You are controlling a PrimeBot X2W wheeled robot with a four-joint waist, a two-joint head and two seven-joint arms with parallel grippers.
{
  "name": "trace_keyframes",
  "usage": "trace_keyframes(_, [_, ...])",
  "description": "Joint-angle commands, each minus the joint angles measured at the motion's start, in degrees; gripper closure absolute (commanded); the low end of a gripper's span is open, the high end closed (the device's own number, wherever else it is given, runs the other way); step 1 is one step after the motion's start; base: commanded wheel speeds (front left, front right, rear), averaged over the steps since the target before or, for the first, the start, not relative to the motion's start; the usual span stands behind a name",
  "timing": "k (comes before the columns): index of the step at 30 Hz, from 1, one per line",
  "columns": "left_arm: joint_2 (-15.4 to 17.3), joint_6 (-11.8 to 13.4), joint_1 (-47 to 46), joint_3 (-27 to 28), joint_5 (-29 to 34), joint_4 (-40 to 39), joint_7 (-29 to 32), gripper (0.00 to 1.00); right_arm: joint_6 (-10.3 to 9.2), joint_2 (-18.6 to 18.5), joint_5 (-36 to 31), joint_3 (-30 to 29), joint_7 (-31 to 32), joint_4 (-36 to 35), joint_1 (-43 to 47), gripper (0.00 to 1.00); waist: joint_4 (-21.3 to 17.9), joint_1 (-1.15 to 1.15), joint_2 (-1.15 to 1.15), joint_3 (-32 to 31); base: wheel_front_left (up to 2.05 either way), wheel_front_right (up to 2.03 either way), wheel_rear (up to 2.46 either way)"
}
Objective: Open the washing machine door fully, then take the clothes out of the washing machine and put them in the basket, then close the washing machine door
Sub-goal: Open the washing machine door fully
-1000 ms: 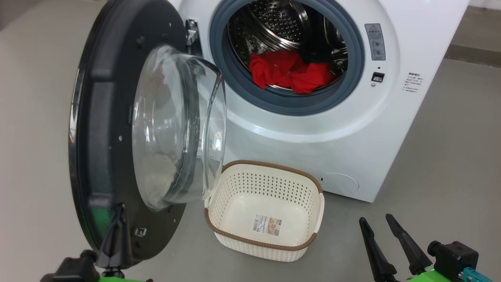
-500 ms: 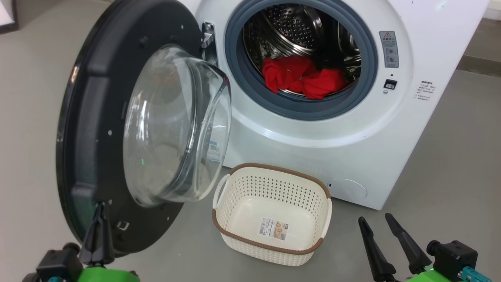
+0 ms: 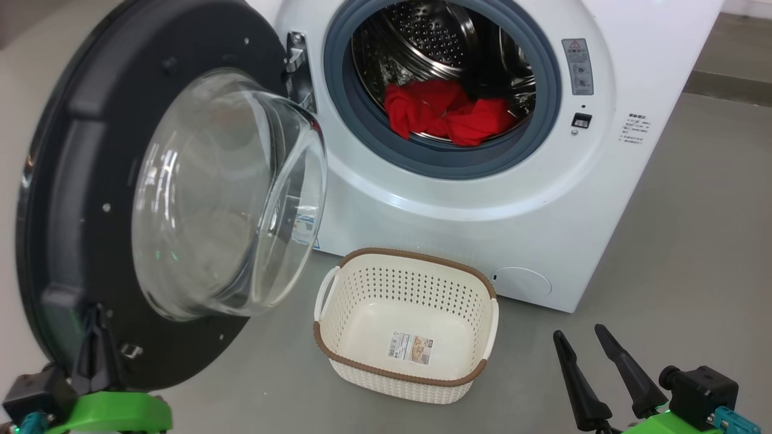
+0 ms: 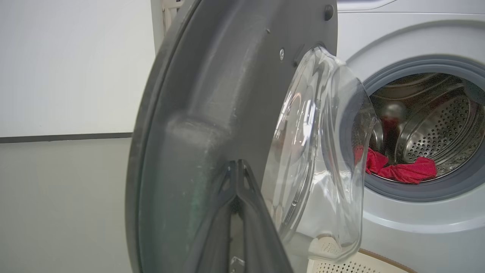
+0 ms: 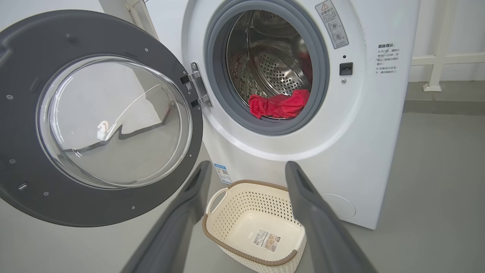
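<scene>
Door (image 3: 211,193) wants a slow outward push at its rim from the closed-up, empty left gripper (image 3: 94,319); right gripper (image 3: 579,333) gapes, empty.

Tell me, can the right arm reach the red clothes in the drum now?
Probably yes: the right gripper is open, the door is swung away to the left, and the clothes lie at the front of the drum.

Red clothes (image 3: 446,114); cream perforated basket (image 3: 362,289), brown rim.
</scene>
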Motion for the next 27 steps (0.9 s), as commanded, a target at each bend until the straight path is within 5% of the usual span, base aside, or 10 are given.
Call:
trace_keyframes(1, [2.4, 1.2, -3.2, 3.4, -0.3, -0.3, -0.3, 1.0, 0.52, -0.4, -0.9, 1.0, 0.1, -1.9, -0.7, 0.0, -0.3, 0.0, 0.0, 0.1, 0.0, 0.0, 0.0])
trace_keyframes(16, [4.1, 1.4, -6.3, 6.9, -0.2, 5.0, -0.3, 1.0, 0.52, -0.4, -1.0, 0.8, 0.2, -2.1, -0.9, 0.0, -0.8, 0.0, 0.0, 0.1, 0.0, 0.0, 0.0])
trace_keyframes(27, [2.8, 0.5, -4.5, 6.2, 1.2, 1.9, -0.3, 1.0, 0.52, -0.4, -0.7, 0.7, -0.2, -1.7, -0.9, 0.0, -1.2, 0.0, 0.0, 0.3, 0.0, 0.0, 0.0])
